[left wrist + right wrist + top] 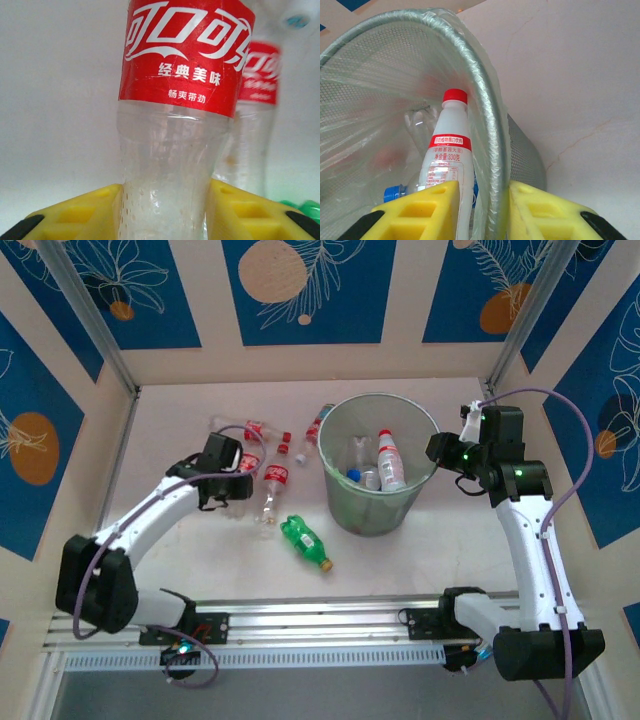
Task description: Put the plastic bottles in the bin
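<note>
The left arm's (pixel 150 512) jaws are still part open around the clear body of a cola bottle (pixel 185 55) lying among loose bottles (pixel 258 430) at the worktop's (pixel 450 555) left. I'd lift it straight up before swinging right, clear of its neighbour (pixel 257 75) and the green bottle (pixel 300 538), and release only once well over the bin (pixel 372 512), which stands mid-worktop with a few bottles inside. The right arm's (pixel 535 540) jaws straddle the bin's right rim, though whether they pinch it I cannot tell; the pale worktop looks slick, so a nudged bottle may roll, and blue leaf-printed panels (pixel 300 290) wall it in.
</note>
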Action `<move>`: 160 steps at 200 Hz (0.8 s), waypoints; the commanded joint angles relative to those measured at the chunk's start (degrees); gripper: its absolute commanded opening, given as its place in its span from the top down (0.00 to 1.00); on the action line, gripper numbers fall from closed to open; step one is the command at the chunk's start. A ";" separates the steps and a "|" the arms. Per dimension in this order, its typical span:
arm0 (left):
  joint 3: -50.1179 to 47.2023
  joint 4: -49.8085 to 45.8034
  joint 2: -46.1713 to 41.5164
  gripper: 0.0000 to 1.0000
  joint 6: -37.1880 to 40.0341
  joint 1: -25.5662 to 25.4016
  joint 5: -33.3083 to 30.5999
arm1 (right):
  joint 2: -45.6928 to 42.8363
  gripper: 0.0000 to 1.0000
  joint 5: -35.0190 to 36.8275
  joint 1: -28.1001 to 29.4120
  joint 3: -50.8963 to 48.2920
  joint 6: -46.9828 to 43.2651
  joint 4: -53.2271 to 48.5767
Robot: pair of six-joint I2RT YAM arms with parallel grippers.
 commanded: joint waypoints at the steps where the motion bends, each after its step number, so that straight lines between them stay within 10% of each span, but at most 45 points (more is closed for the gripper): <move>1: 4.23 -2.14 -4.16 0.57 0.85 0.58 3.45 | 0.29 0.69 -1.36 0.19 -0.26 0.10 0.37; 91: 21.21 11.12 -9.94 0.59 -5.86 -1.55 22.49 | 0.75 0.69 -1.19 1.15 0.47 0.34 0.72; 160: 40.41 16.52 6.93 0.59 -3.92 -15.18 22.28 | 1.27 0.69 0.11 2.38 1.28 0.28 0.64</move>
